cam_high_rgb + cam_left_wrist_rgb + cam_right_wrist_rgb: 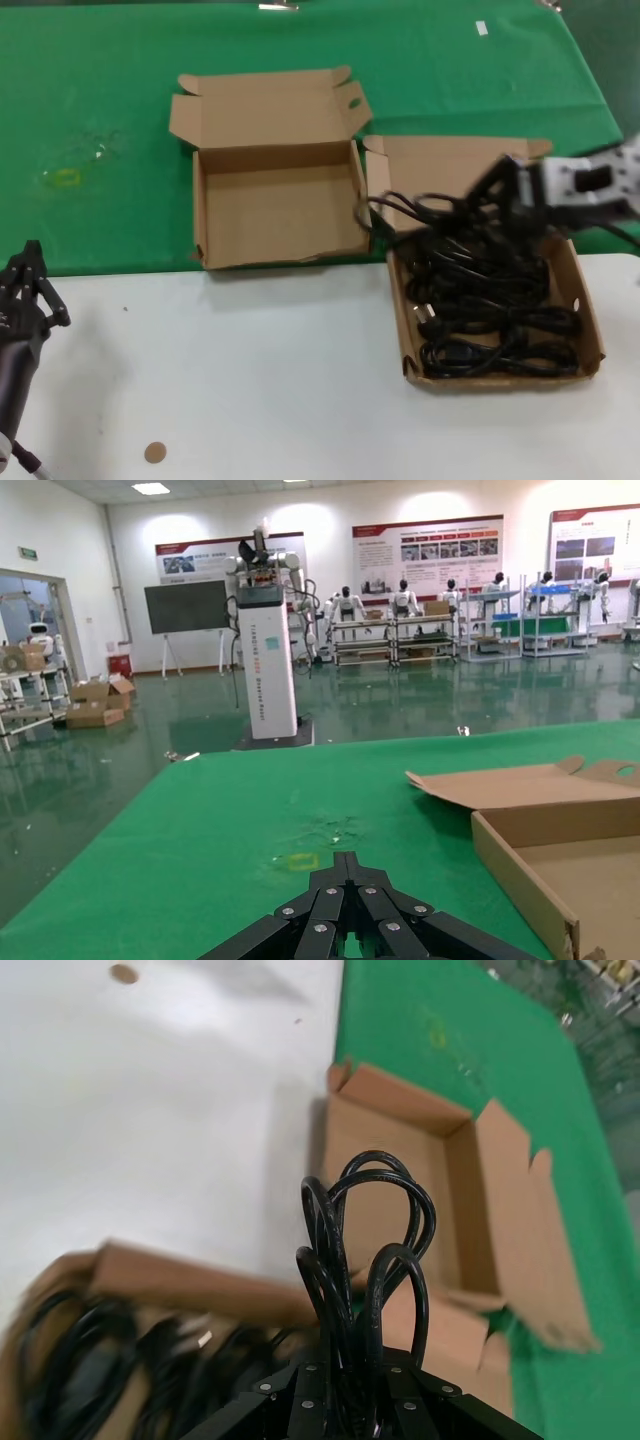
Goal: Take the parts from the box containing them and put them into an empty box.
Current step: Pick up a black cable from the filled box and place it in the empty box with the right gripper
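— What sits nearest you on the tabletop?

— My left gripper (pixel 25 285), parked at the near left edge over the white surface; its fingers (pixel 345 905) are drawn together on nothing, well apart from the work. I judge it is waiting its turn.

— And beyond it?

— At the near right, the box containing them (pixel 590 330), straddling the seam where white meets the green cloth (pixel 100 120). It is full of coiled black cables (pixel 495 320). My right gripper (pixel 490 195) hangs over its far end, clamped on one cable bundle (pixel 365 1250), whose loops stick up between my fingers and trail toward the other box.

— Why hold it that way?

— Pinching the loops together likely lets the whole coil lift clear of the pile, though a neighbour might snag.

— Where does it go?

— Farther back and leftward on the cloth: an empty box (pixel 275 215), lid flaps splayed, just beside the full one.
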Controlling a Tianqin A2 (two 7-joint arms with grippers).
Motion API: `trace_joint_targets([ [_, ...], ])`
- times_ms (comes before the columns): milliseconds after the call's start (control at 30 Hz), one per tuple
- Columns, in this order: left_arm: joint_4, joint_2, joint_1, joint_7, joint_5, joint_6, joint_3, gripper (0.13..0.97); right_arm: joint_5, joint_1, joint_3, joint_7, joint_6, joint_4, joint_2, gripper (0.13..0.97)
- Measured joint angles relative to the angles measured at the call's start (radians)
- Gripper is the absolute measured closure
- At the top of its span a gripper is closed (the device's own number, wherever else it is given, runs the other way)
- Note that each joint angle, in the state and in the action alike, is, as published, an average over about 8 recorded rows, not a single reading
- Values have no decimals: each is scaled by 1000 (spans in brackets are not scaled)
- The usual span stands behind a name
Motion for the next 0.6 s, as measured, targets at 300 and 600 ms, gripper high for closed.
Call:
trace_joint_targets([
  [300, 0, 0, 0, 0, 0, 0, 0, 953, -90, 115, -73, 0, 55, -117, -184, 887],
  [600, 0, 0, 0, 0, 0, 0, 0, 953, -149, 205, -130, 1, 131, -275, -380, 888],
])
